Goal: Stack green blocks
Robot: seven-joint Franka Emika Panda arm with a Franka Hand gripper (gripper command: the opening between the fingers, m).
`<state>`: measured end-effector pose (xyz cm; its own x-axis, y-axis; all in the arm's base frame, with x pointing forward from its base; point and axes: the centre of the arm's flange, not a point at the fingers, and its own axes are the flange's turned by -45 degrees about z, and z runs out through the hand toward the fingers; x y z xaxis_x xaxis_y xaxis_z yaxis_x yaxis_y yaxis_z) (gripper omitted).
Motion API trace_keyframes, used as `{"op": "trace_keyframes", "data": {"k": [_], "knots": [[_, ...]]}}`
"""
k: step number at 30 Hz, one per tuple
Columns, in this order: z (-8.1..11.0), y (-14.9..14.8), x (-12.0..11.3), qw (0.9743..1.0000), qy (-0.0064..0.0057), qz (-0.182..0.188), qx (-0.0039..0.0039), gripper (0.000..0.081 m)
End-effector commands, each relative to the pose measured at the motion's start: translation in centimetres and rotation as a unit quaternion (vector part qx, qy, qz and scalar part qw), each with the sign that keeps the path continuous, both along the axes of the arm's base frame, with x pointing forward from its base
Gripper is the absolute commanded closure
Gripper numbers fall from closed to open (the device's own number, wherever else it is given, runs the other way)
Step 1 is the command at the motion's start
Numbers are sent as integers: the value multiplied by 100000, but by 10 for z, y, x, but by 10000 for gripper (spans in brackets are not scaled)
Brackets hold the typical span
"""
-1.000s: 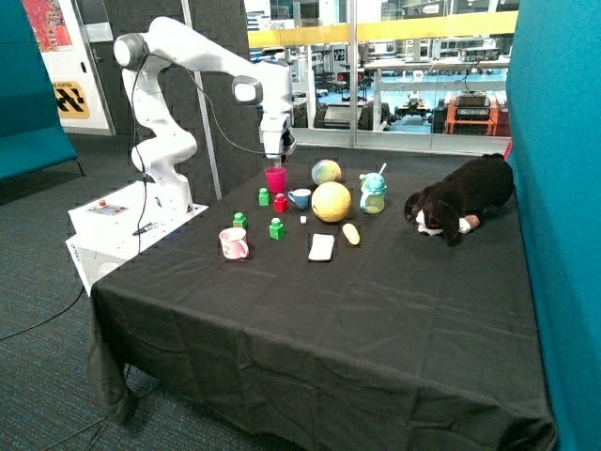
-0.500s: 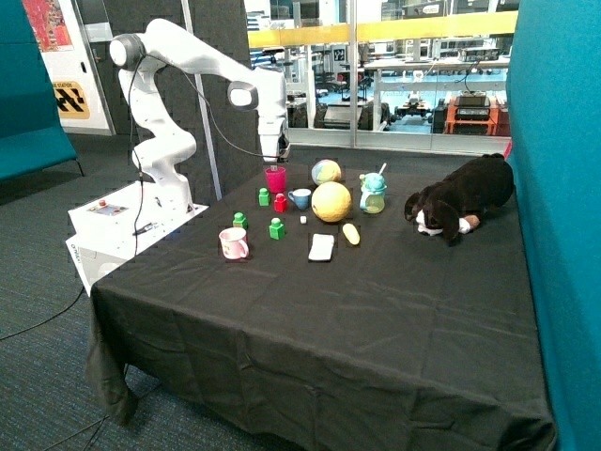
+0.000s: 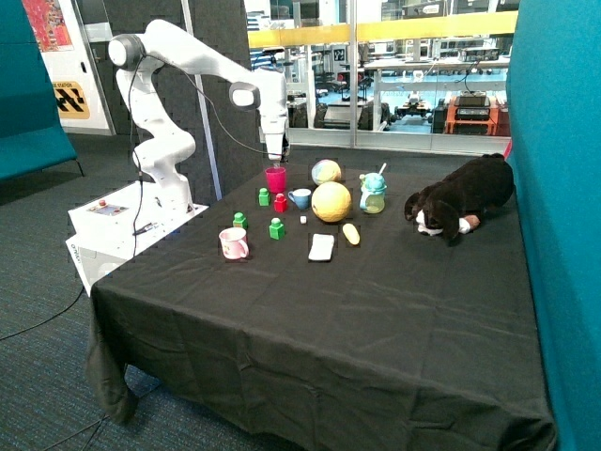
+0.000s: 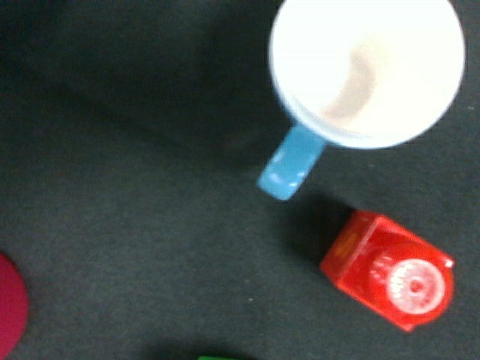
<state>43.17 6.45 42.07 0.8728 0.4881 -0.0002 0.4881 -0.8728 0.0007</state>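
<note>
Evidently, hovering over the far cluster in the outside view: gripper (image 3: 275, 156) hanging just above the magenta cup (image 3: 275, 178), carrying nothing that can be seen; open or closed, impossible to tell from here. Lying apart on the black table (image 3: 376, 310), none stacked: three green blocks, with the first green block (image 3: 264, 196) at about 9 o'clock of the red block (image 3: 281, 202), the second green block (image 3: 239, 221) at about 12 o'clock of the pink mug (image 3: 233, 243), and the third green block (image 3: 276, 228) at about 6 o'clock of the red block. Judging from this, being only in the approach step, before any first pick.

Looking down in the wrist view: showing the blue cup (image 4: 367, 67) with its handle pointing to the left of the red block (image 4: 390, 270), near but apart; showing also an edge of the magenta cup (image 4: 9, 307) and a green sliver (image 4: 217, 358) at the border, probably one of the green blocks. Showing no part of the claw here, so again impossible to tell its state. Calling next, probably, for leaving the cups, centring over one green block, avoiding the red one, and descending with room on both sides.
</note>
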Motion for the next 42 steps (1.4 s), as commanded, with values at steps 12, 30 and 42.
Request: {"op": "trace_keyframes", "data": {"k": [12, 30, 42], "knots": [[-19, -14, -7, 99890, 11, 4686, 33, 275], [-49, 8, -41, 99858, 11, 5332, 33, 246], [-60, 29, -45, 99710, 12, 7604, 32, 226]]}}
